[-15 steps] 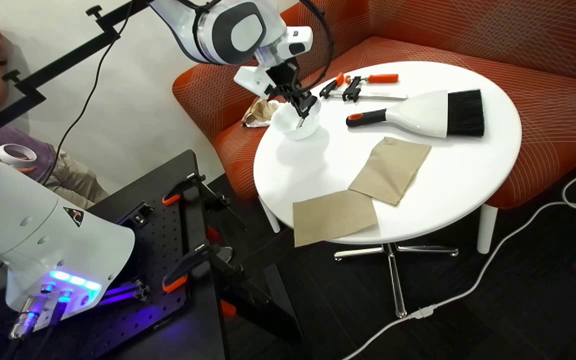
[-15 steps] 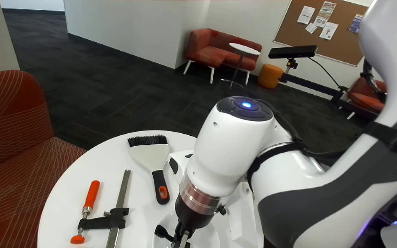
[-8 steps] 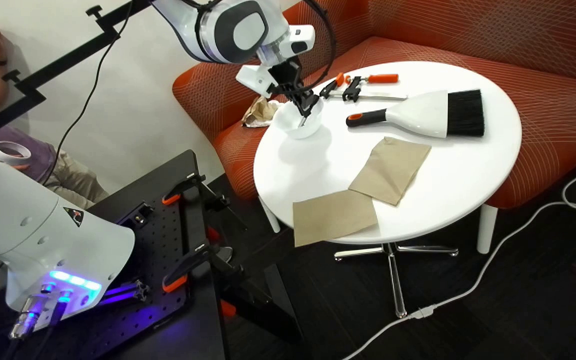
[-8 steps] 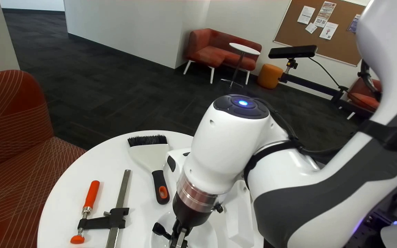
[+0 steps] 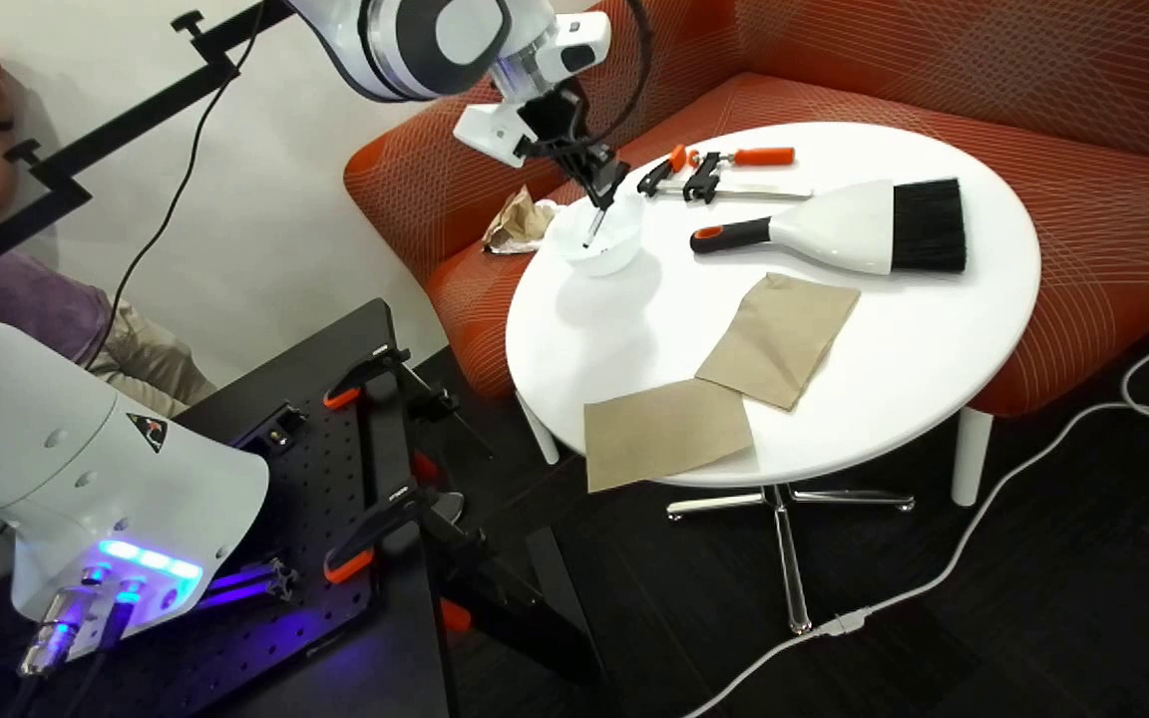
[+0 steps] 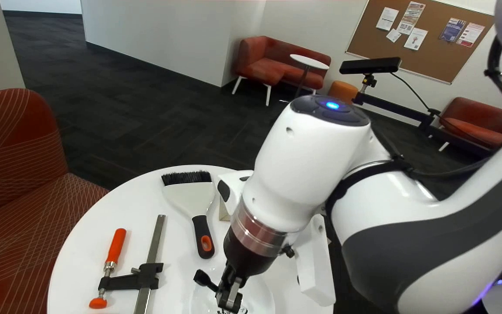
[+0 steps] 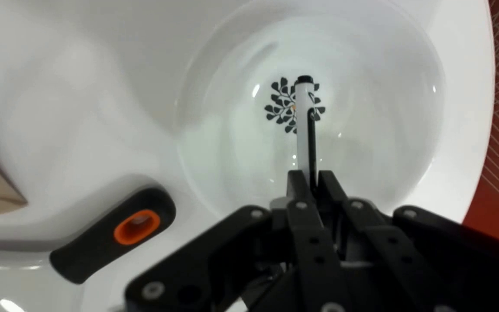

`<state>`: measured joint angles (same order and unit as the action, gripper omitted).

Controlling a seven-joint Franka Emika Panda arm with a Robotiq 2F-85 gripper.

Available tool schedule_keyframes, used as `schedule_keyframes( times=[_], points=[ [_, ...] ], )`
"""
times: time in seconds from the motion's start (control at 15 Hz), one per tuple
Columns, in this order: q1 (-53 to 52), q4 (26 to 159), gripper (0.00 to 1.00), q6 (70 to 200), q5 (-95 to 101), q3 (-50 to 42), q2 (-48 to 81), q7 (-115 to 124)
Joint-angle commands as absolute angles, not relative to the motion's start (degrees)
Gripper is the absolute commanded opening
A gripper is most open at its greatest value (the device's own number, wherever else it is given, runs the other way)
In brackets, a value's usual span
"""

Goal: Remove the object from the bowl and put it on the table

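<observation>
A slim white pen-like stick point(image 7: 305, 130) with a black end and black clip is held in my gripper point(image 7: 312, 180). The fingers are shut on its upper part. It also shows in an exterior view point(image 5: 594, 228), tilted, with its free end over the bowl. The white bowl point(image 7: 383, 86) has a dark leaf print on its bottom and stands near the edge of the white round table point(image 5: 884, 369). It shows in both exterior views point(image 5: 602, 261) point(image 6: 257, 301). I cannot tell whether the pen's lower end is above the rim. My gripper point(image 5: 604, 199) is above the bowl.
A brush with a black handle point(image 5: 834, 227) and a red-handled clamp point(image 5: 702, 179) lie on the table. Two brown paper squares point(image 5: 669, 434) point(image 5: 784, 334) lie towards the front edge. A red bench point(image 5: 1103, 329) curves behind.
My gripper has risen, carrying the pen-like stick upwards and slightly left in an exterior view. The bowl shifted slightly at first, then stayed put.
</observation>
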<state>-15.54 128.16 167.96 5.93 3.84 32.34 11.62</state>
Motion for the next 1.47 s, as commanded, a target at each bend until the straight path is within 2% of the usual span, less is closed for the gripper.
schedule_keyframes(
  times=[0.0,0.4,0.73,1.13,1.4],
  points=[
    [-19.5,136.7,0.03,167.7,6.3,-0.5,20.8,14.1],
    [-22.3,142.0,0.03,166.4,14.8,-8.9,10.5,21.4],
    [-22.5,139.3,0.03,164.7,19.4,-14.6,14.6,25.9],
    [-13.2,138.3,0.03,161.5,7.3,-6.1,21.3,20.8],
    [-8.2,137.6,0.03,165.7,-2.3,-1.0,26.8,19.7]
  ],
)
